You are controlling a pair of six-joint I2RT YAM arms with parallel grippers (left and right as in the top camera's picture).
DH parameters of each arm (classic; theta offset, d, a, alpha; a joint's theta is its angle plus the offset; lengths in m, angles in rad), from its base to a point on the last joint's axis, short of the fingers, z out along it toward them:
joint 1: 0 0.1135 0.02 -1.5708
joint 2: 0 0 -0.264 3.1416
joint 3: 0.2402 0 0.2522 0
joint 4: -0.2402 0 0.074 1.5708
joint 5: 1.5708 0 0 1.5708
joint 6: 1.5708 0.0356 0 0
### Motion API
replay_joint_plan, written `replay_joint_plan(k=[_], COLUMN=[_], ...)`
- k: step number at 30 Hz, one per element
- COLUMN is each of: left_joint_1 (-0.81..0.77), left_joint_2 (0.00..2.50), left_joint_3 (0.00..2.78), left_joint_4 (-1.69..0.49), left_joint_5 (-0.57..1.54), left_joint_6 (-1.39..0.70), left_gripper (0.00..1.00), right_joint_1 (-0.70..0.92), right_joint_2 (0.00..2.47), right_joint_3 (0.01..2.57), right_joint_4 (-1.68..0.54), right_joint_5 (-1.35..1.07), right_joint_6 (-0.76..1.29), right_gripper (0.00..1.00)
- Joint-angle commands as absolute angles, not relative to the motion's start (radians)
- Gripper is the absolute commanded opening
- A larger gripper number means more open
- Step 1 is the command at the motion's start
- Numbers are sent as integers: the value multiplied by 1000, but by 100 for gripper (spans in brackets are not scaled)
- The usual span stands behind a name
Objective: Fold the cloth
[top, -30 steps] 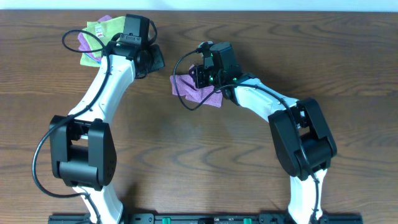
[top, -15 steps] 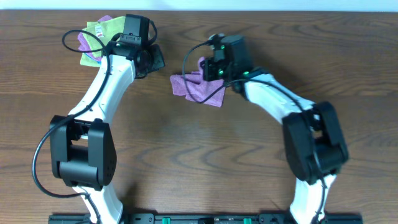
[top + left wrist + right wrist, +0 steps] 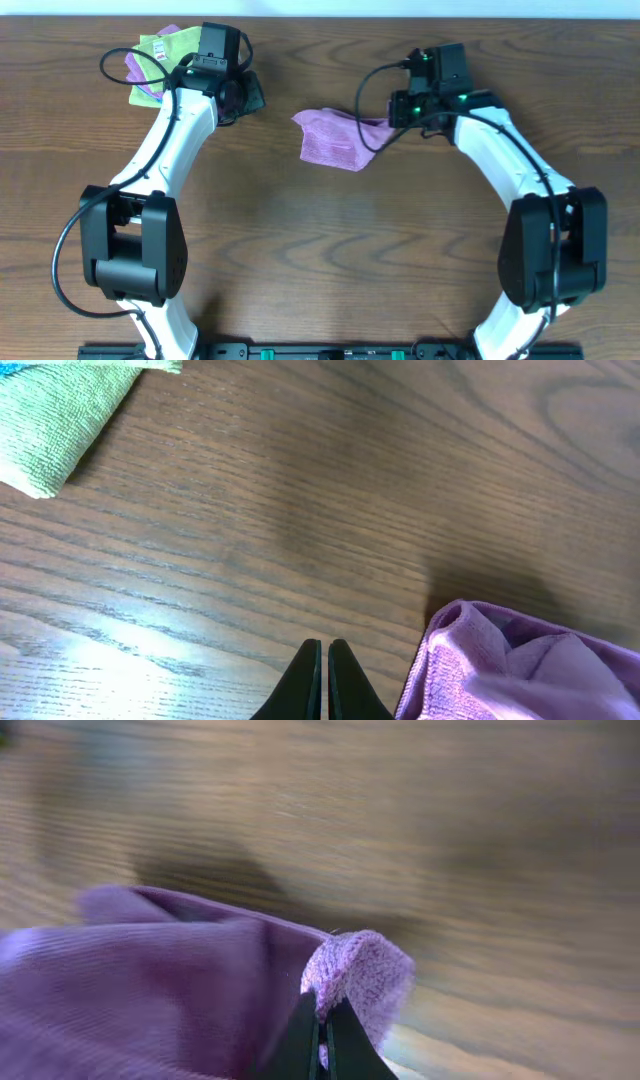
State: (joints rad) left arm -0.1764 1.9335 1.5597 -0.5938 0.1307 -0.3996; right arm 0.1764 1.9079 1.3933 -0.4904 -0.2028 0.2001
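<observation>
The right gripper [image 3: 322, 1020], jaws clamped on a corner of the purple cloth [image 3: 335, 142] near the table's [image 3: 330, 250] far edge, could lose its thin pinch if fabric drags; the left gripper's [image 3: 323, 665] jaws sit together, empty.

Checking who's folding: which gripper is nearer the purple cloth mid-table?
Right. The right gripper pinches the right edge of the purple cloth; the left gripper sits apart, off to its left.
</observation>
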Motion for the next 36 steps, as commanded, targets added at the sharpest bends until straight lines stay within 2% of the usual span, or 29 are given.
replay_joint_plan(k=[1,7,11,14,15,16,17,18,20,21,25,29,36], left_joint_1=[-170,-170,-170,-170,-170,-170,-170,-170,-170,-170,-168,-163,-155], left_joint_2=[1940,1940,1940,1940,1940,1940,1940,1940,1940,1940,1940,1940,1940], left_joint_3=[1573,1573,1573,1573,1573,1573,1573,1573,1573,1573,1573,1573,1573], left_joint_4=[-594,-586,-573,-568,-568,-568,-568,-568,-568,-568,-567,-567,-567], left_joint_5=[131,133,155,155,155,155,154,154,154,154,154,154,154], left_joint_6=[-408,-408,-408,-408,-408,-408,-408,-408,-408,-408,-407,-407,-407], left_gripper=[6,6,6,6,6,6,6,6,6,6,5,6,6], right_joint_1=[148,117,103,81,70,62,54,46,31,25,31,47,62], right_joint_2=[1888,1888,1888,1888,1888,1888,1888,1888,1888,1888,1855,1803,1820], right_joint_3=[1401,1401,1401,1401,1401,1401,1401,1401,1401,1401,1401,1401,1399], right_joint_4=[-515,-537,-566,-609,-632,-657,-680,-706,-757,-775,-758,-673,-647], right_joint_5=[-104,-67,68,227,284,331,365,397,426,420,281,-27,-403], right_joint_6=[177,163,173,261,304,344,380,421,488,502,376,125,50], right_gripper=[1,1,1,2,14,35,48,54,72,76,79,79,77])
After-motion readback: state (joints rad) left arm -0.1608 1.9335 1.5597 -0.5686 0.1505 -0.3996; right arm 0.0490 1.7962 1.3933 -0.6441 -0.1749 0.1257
